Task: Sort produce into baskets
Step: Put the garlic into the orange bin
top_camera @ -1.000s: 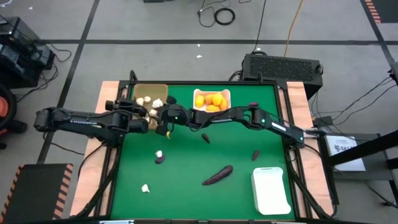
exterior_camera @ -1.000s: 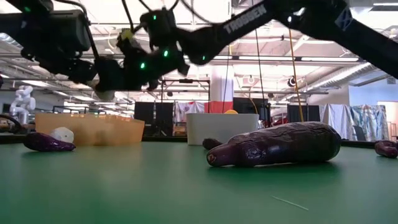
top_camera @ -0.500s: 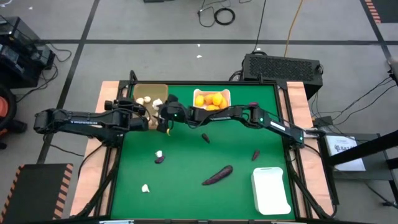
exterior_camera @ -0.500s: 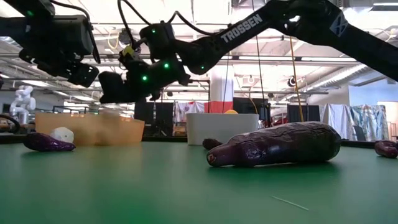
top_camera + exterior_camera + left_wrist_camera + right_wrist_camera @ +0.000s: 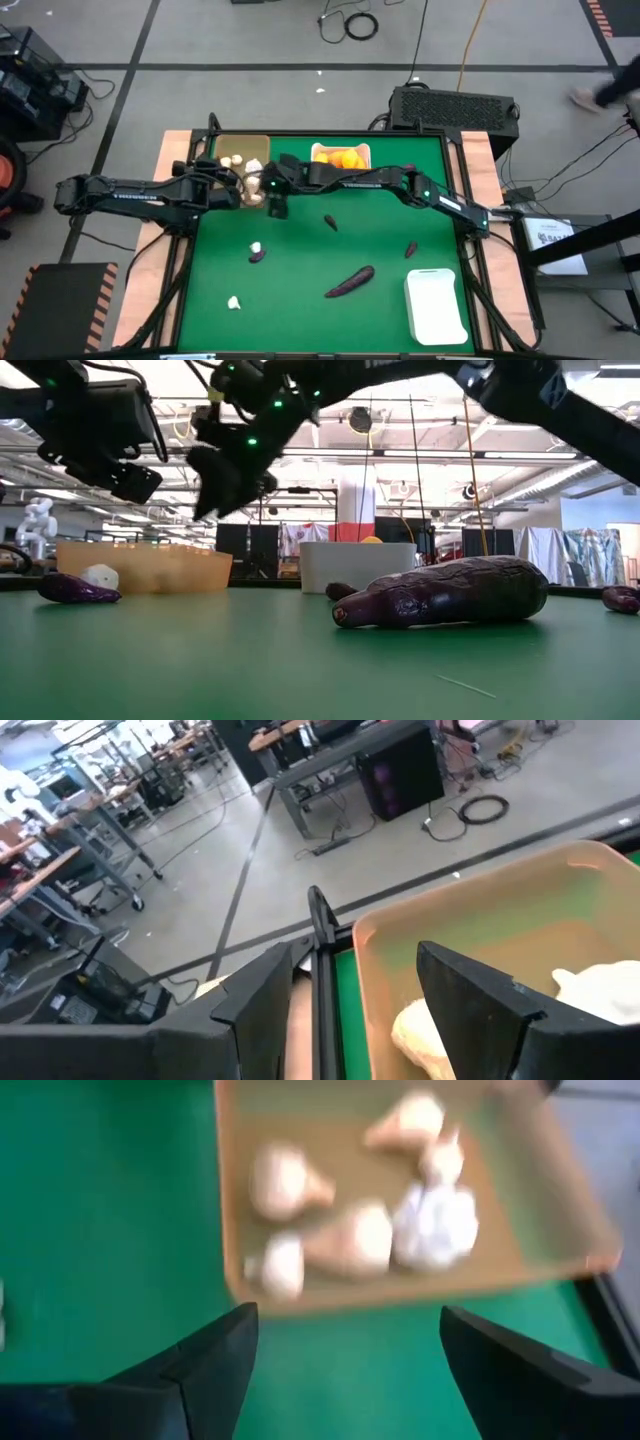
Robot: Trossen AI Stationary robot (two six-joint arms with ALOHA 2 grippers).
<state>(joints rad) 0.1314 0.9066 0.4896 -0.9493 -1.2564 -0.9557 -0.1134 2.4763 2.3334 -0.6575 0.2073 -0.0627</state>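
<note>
Green table [image 5: 300, 255]; tray [image 5: 262, 146] beside right gripper [image 5: 277, 200]

The worktop [image 5: 300, 250] is seen from overhead and level; the tan tray [image 5: 400, 1190] at 11 o'clock is shared by both wrist views

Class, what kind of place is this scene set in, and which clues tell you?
Probably a robotics lab or workshop: a green table on a bare concrete floor with loose cables, and workbenches in the room beyond.
</note>
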